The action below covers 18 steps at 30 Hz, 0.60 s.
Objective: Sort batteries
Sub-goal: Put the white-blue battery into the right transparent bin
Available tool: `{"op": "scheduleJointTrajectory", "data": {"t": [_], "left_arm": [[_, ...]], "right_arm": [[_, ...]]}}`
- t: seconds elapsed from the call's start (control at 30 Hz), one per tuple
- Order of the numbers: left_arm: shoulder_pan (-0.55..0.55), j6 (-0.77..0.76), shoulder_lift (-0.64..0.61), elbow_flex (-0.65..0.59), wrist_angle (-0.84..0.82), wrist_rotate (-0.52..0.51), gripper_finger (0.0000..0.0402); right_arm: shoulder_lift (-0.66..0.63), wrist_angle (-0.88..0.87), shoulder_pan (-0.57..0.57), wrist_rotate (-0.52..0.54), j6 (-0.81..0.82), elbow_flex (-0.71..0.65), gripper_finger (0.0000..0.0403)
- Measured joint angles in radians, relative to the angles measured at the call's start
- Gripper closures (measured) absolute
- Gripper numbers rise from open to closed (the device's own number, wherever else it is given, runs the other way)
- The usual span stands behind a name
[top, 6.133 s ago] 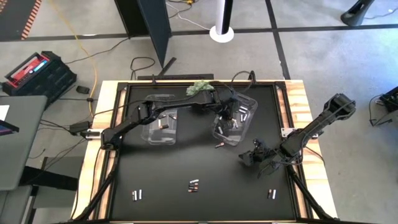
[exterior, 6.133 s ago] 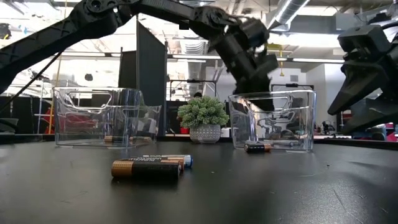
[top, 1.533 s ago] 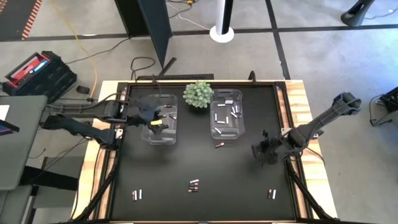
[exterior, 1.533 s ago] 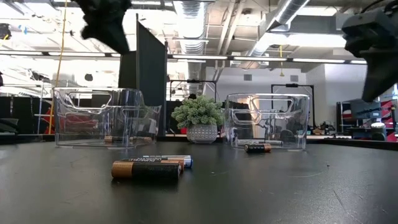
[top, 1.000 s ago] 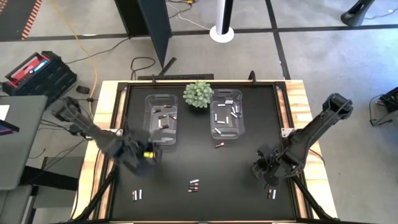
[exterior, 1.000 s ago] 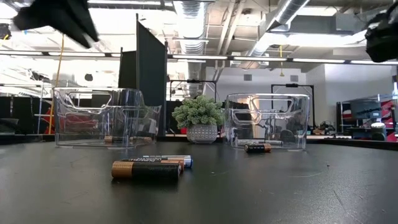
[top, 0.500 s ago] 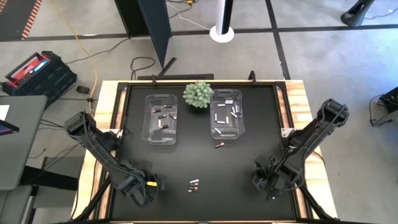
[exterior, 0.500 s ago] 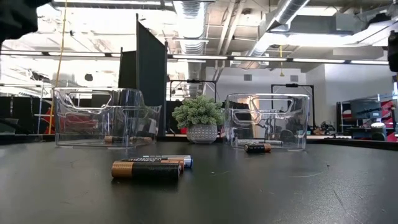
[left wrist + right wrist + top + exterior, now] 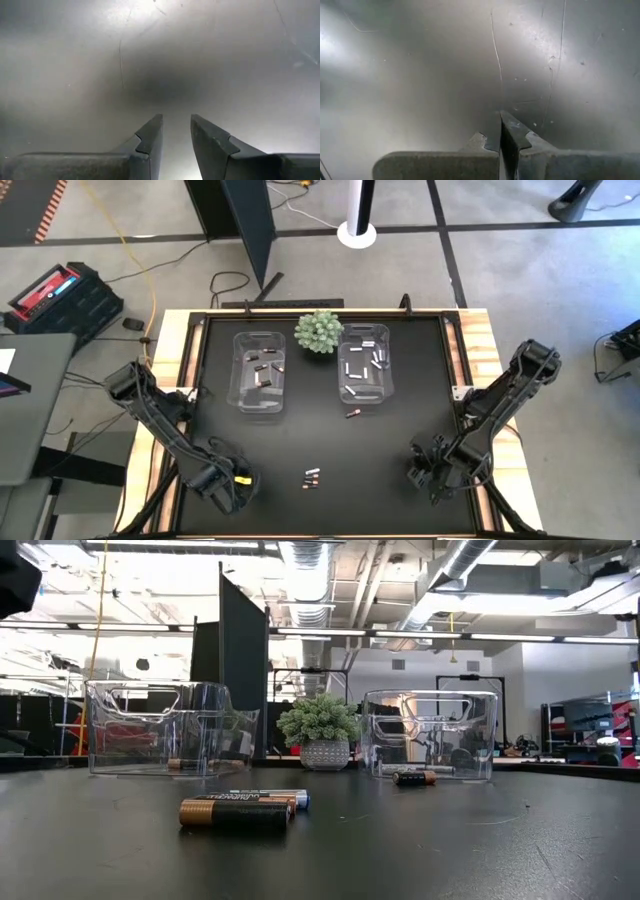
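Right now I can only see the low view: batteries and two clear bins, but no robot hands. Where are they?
Observer: From above, the left gripper is at the front left corner of the table, and the right gripper is at the front right.
Visitor: Are they carrying anything?
Observer: No. The left one's fingers stand slightly apart with only bare mat between them. The right one's are pressed together, empty.
Visitor: What is in the bins?
Observer: The left bin holds dark batteries, and the right bin holds pale batteries.
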Motion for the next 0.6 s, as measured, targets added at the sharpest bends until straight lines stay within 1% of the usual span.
{"op": "scheduleJointTrajectory", "data": {"t": [0.07,0.23,0.3,0.47,0.6], "left_arm": [[-0.001,0.024,0.0,0.0,0.008,0.0,0.0306],[-0.002,0.023,0.0,0.0,0.026,0.001,0.0306],[-0.004,-0.008,0.0,0.0,0.027,0.004,0.0306],[-0.017,-0.153,0.0,0.0,-0.007,0.005,0.0306],[-0.038,-0.177,0.0,0.0,0.002,0.005,0.0306]], "right_arm": [[0.0,0.0,0.0,0.0,0.0,0.0,0.0384],[0.0,-0.002,0.0,0.0,-0.001,0.0,0.0384],[0.0,-0.003,-0.003,0.0,-0.002,0.0,0.0384],[0.0,-0.006,-0.011,0.0,-0.002,0.0,0.0384],[0.0,-0.006,-0.018,0.0,-0.002,0.0,0.0384]]}}
